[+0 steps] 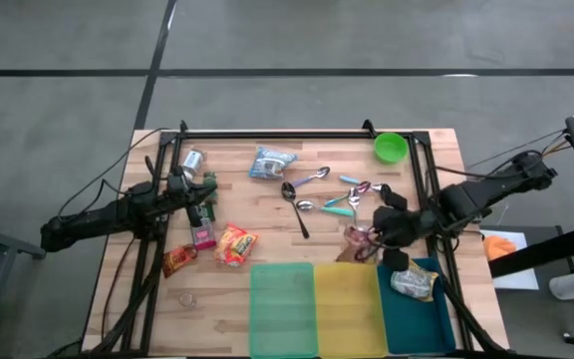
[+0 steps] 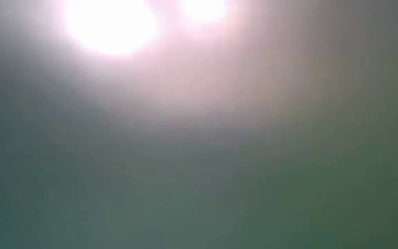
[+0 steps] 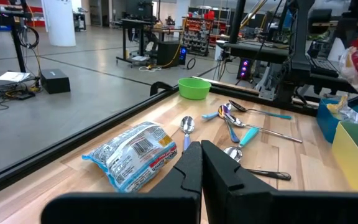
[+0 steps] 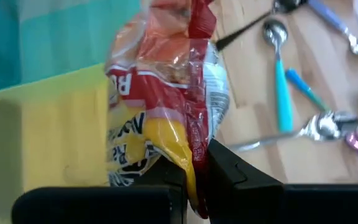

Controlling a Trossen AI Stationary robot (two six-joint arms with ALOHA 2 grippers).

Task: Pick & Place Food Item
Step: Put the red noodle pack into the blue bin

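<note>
The left hand (image 1: 205, 189) waits over the left part of the table (image 1: 267, 189), its fingers pressed together on nothing, near a red packet (image 1: 235, 244) and a smaller one (image 1: 178, 260). In its wrist view a blue-and-white snack bag (image 3: 134, 154) lies just ahead of it.

The step in hand looks like the carry: the right hand (image 1: 379, 236) is pinching a red-and-yellow snack packet (image 4: 166, 93) by its upper edge, so that the packet hangs down from the fingers, off the table, near the rim of the yellow bin (image 1: 347, 309). A crumpled wrapper (image 1: 413, 283) already lies in the teal bin (image 1: 417, 319) beside it; the green bin (image 1: 281, 309) holds nothing visible. The next move probably calls for bringing the packet over a bin, most likely the teal one, and spreading the fingers there.

The table is pale wood with a dark frame, and it carries spoons (image 1: 312, 194) and a green bowl (image 1: 391, 148). Beyond it lies a grey floor, with workshop benches and racks. The low view shows only glare.
</note>
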